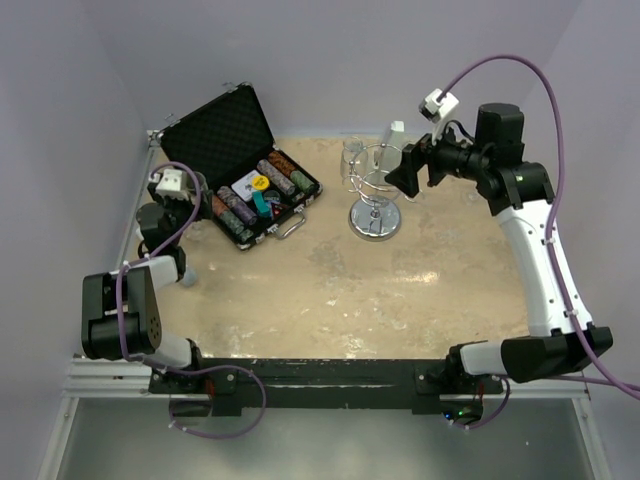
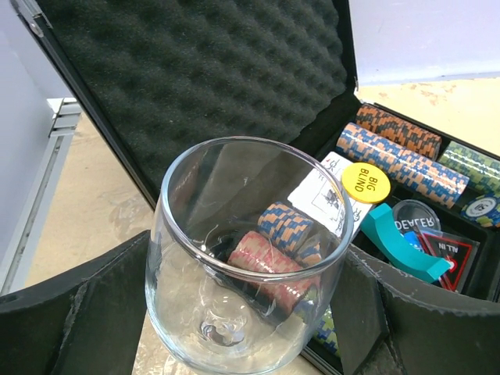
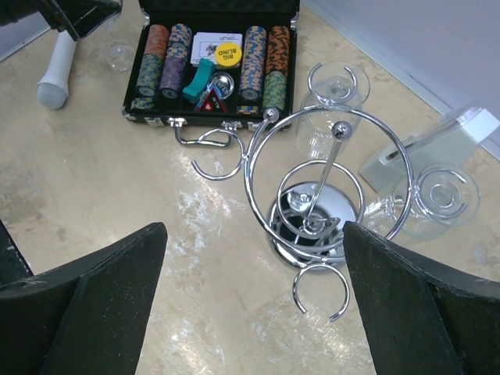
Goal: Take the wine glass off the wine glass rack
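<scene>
The chrome wine glass rack [image 1: 375, 195] stands on its mirrored base at the back middle of the table. In the right wrist view the rack [image 3: 328, 168] carries two wine glasses hanging upside down, one at the far side [image 3: 334, 105] and one on the right [image 3: 437, 195]. My right gripper [image 3: 254, 312] is open and empty, close above and beside the rack [image 1: 408, 168]. My left gripper [image 2: 250, 312] is shut on an upright wine glass [image 2: 250, 258], a finger against each side of the bowl, next to the chip case. That glass also shows in the right wrist view [image 3: 117, 53].
An open black poker chip case [image 1: 250, 175] with chips, a yellow "BIG BLIND" disc [image 2: 366, 184] and a teal piece lies at the back left. A clear acrylic stand [image 3: 437, 148] stands behind the rack. Purple walls close in the table.
</scene>
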